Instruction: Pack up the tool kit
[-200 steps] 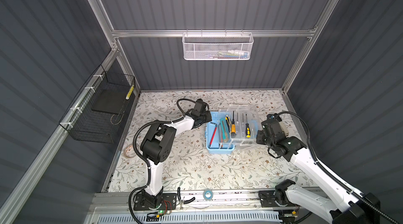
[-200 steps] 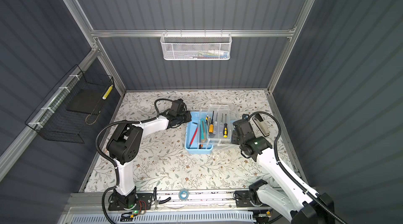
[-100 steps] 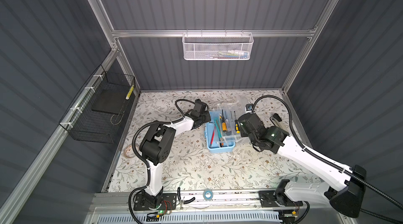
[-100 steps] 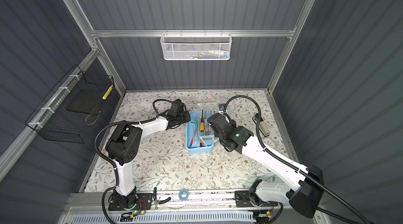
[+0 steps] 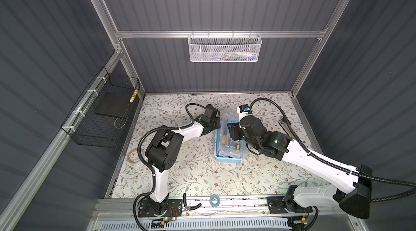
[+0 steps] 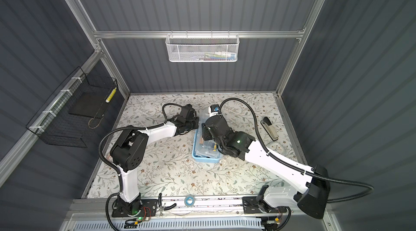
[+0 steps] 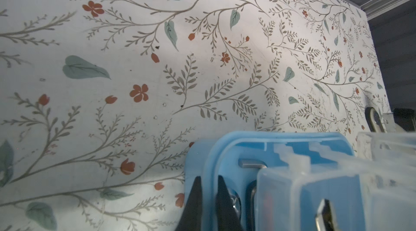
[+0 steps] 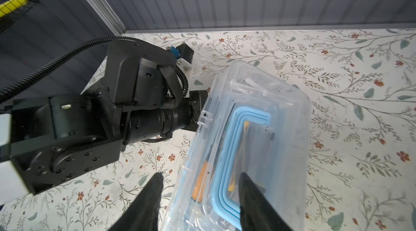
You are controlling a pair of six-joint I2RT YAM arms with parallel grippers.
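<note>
Two arms meet at the tool kit [image 5: 227, 145], mid-bench [image 5: 191, 173]. Left end effector [image 7: 208, 179] is pinching the case's blue rim at its far-left corner. Right end effector [image 8: 200, 174] is spread above the clear lid [image 8: 281, 115]. The lid lies over the base; I cannot tell if it is fully seated.

I judge the step to be closing up: press the lid flat with the left pinch steady, and watch that the left fingers do not block the rim.

Through the lid I see orange and yellow handles. White mesh basket [image 5: 224, 49], far wall: small items, unclear. Black wire basket [image 5: 101, 115], left wall: dark pad, yellow piece.
</note>
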